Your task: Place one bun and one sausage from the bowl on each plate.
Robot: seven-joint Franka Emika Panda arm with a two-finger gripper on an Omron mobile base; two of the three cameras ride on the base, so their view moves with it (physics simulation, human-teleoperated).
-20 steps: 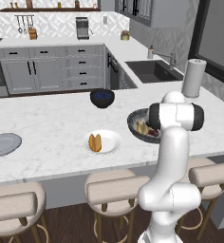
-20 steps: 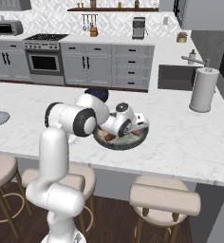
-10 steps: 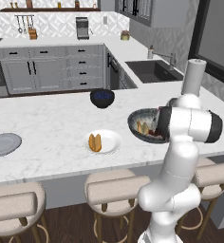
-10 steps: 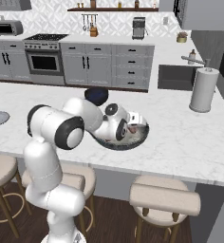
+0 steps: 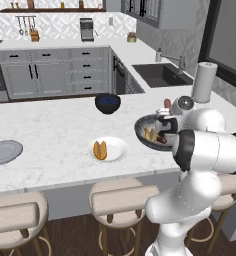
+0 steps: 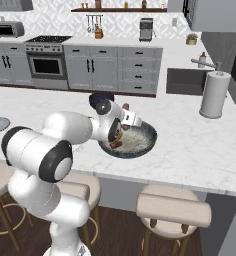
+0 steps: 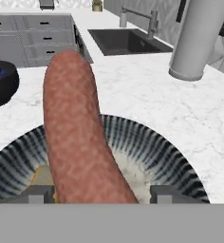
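Note:
A reddish-brown sausage [image 7: 78,133] stands between the fingertips of my gripper [image 7: 102,194], which is shut on it. Its far end pokes up over the wide dark-grey bowl [image 7: 166,152]. In the right base view my gripper [image 6: 121,117] sits at the far rim of the bowl [image 6: 147,140], with a second sausage [image 6: 115,145] lying in it below. One bun [image 5: 149,134] rests in the bowl [image 5: 140,127]. Another bun [image 5: 100,150] lies on the white plate [image 5: 117,149]. The grey-blue plate [image 5: 2,151] lies far left on the counter.
A small dark-blue bowl [image 5: 107,102] stands behind the white plate. A paper-towel roll [image 6: 213,95] rises at the right, by the sink [image 6: 187,80]. Bar stools [image 5: 120,197] line the counter's near edge.
The arm's elbow has swung round toward the counter's near edge while the hand stayed at the bowl. The jaws have narrowed on the sausage.

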